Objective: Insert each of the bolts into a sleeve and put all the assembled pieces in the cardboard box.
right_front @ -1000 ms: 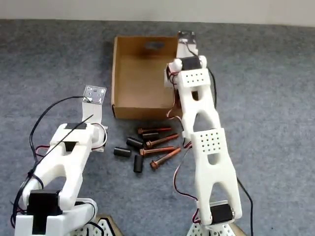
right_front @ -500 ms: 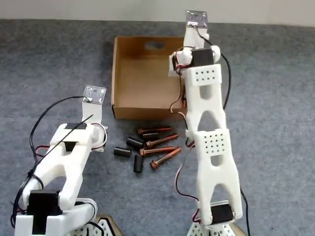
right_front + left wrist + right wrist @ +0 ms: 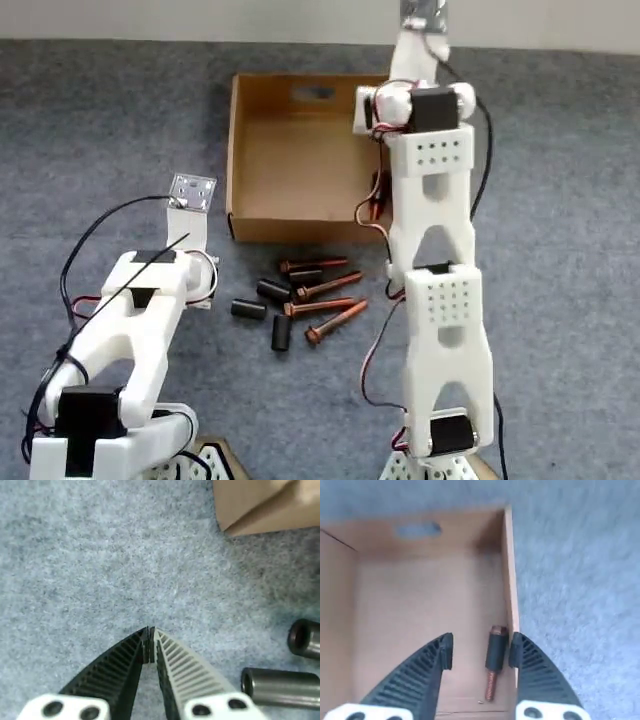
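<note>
The cardboard box (image 3: 240,150) stands open at the far middle of the table. In the right wrist view one assembled piece (image 3: 495,656), a copper bolt in a black sleeve, lies on the box floor against the wall (image 3: 510,570). My right gripper (image 3: 481,647) hangs open above it, holding nothing. Several copper bolts (image 3: 335,321) and black sleeves (image 3: 249,309) lie loose in front of the box. My left gripper (image 3: 150,636) is shut and empty over bare carpet, with two sleeves (image 3: 280,685) close beside it.
Grey carpet covers the table. The right arm (image 3: 432,190) stretches over the box's right wall. The left arm (image 3: 140,310) sits folded to the left of the loose parts. A box corner (image 3: 260,505) shows beyond my left gripper.
The right arm has risen, with hardly any move sideways, over the box's right wall. The left arm and the loose parts have not moved.
</note>
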{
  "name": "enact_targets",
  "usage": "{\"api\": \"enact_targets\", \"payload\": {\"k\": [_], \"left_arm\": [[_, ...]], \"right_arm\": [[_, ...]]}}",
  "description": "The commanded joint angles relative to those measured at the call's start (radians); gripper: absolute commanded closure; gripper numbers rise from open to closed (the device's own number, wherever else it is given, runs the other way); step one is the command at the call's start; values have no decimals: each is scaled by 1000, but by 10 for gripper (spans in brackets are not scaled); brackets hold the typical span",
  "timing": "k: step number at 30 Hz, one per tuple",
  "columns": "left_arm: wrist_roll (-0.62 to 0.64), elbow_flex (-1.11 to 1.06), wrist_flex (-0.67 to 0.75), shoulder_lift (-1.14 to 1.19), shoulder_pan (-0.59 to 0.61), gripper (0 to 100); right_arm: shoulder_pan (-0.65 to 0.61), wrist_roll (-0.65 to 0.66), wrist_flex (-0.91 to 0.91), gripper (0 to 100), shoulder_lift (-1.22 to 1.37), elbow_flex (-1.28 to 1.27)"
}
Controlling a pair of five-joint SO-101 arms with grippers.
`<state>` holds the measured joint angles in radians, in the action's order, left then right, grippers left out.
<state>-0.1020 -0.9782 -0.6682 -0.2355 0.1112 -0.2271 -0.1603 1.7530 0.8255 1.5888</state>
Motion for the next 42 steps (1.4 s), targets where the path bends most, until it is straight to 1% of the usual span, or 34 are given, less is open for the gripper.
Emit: {"api": "enact_targets", "payload": {"k": [1,7,9,12,15,18,20,23,26,29,32,36,42], "left_arm": [[8,1,11,-38,-7,954],[9,-1,9,-38,12,954],[9,-1,9,-38,13,954],[9,-1,9,-38,13,954],[9,-1,9,-36,13,954],[9,-1,9,-36,13,954],[9,-1,9,-36,13,954],[9,-1,9,-36,12,954],[9,-1,11,-36,10,954],[9,-1,11,-36,10,954],[9,-1,11,-36,10,954],[8,-1,11,-36,10,954],[8,-1,11,-36,12,954]], "right_arm": [[-73,-2,16,819,-303,-259],[-151,5,4,819,-803,-980],[-183,55,-24,819,-970,-1193],[-243,91,-94,819,-1221,-1537],[-274,92,-255,819,-1443,-1897],[-314,94,-432,819,-1610,-2212],[-354,140,-538,819,-1670,-2364],[-469,196,-694,819,-1681,-2546],[-549,190,-791,819,-1647,-2626],[-584,80,-852,819,-1573,-2606],[-625,-43,-860,816,-1463,-2560],[-665,-94,-863,816,-1283,-2463],[-661,-198,-862,816,-1052,-2302]]}}
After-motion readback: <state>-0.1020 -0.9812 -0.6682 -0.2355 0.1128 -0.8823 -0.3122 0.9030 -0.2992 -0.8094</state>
